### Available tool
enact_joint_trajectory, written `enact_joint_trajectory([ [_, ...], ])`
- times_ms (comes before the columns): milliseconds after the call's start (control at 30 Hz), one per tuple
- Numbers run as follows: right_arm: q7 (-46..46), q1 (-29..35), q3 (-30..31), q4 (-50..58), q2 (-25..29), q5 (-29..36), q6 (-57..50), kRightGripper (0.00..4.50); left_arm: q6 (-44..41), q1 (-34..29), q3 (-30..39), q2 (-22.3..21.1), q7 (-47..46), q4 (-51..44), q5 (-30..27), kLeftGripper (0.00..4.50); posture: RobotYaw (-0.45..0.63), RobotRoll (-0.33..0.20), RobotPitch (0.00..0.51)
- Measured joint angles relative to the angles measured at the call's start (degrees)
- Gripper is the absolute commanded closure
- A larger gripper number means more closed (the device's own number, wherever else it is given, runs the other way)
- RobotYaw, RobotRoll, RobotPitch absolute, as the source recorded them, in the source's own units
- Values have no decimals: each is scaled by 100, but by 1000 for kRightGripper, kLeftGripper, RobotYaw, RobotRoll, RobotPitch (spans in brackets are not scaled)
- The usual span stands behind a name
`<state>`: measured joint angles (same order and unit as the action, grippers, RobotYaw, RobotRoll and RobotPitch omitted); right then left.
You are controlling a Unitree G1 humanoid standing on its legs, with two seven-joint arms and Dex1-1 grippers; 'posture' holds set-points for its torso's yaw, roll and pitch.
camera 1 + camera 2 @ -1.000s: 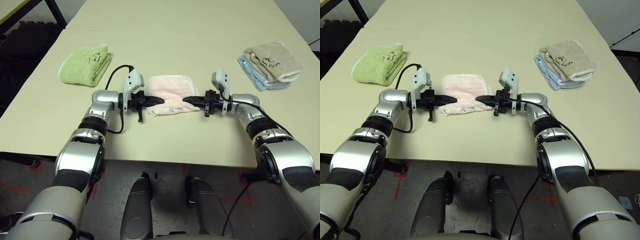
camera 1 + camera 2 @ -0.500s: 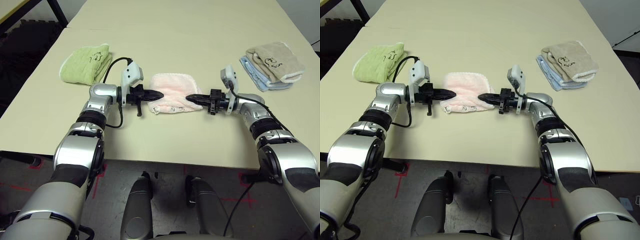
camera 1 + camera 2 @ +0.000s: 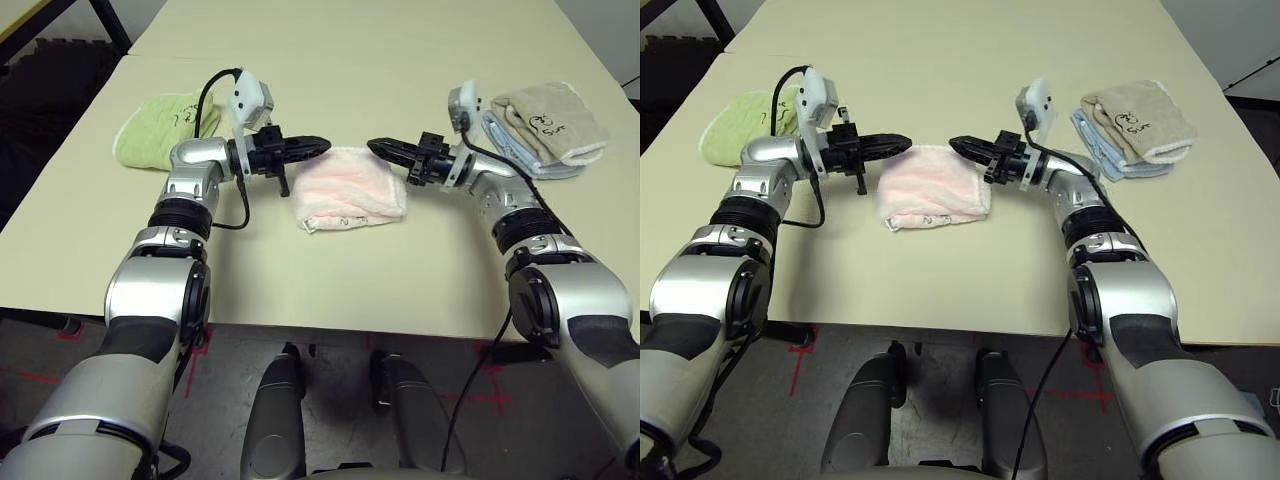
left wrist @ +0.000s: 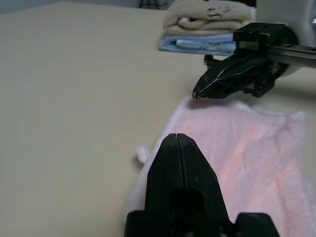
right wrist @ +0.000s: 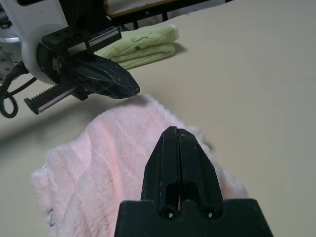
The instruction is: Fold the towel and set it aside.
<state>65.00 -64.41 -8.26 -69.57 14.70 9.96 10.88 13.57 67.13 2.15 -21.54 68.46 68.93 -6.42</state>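
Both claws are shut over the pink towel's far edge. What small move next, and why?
I'd probably open both claws slightly before lowering: left and right are shut near the far edge of the pink towel, which lies flat between them, ungripped.

Lettering on beige towel point(image 3: 560, 120), green towel point(image 3: 148, 142), pink towel point(image 3: 350, 190): unreadable.

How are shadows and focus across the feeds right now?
Left eye: faint soft shadow on the cream table nearer the robot; left wrist: pale pink terry towel looks soft, its fine texture hard to make out; right wrist: dark soft shadow beneath the left gripper.
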Motion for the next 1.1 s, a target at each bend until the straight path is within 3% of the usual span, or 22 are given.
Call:
enact_joint_trajectory([
  [267,-406,-8,159,-79,-74,-300,88,4500,13,-43,-29,174,-203,66,104,4434,14,0,232],
  [467,-978,89,392,-231,-247,-680,113,4500,124,-478,-154,217,-936,213,451,4434,-9,0,230],
  [733,-1459,124,591,-231,-370,-959,219,4500,253,-512,-162,197,-1382,210,646,4434,-9,0,231],
  [1100,-928,112,186,-250,-307,-620,180,4500,305,-476,-72,76,-909,211,589,4434,0,0,228],
])
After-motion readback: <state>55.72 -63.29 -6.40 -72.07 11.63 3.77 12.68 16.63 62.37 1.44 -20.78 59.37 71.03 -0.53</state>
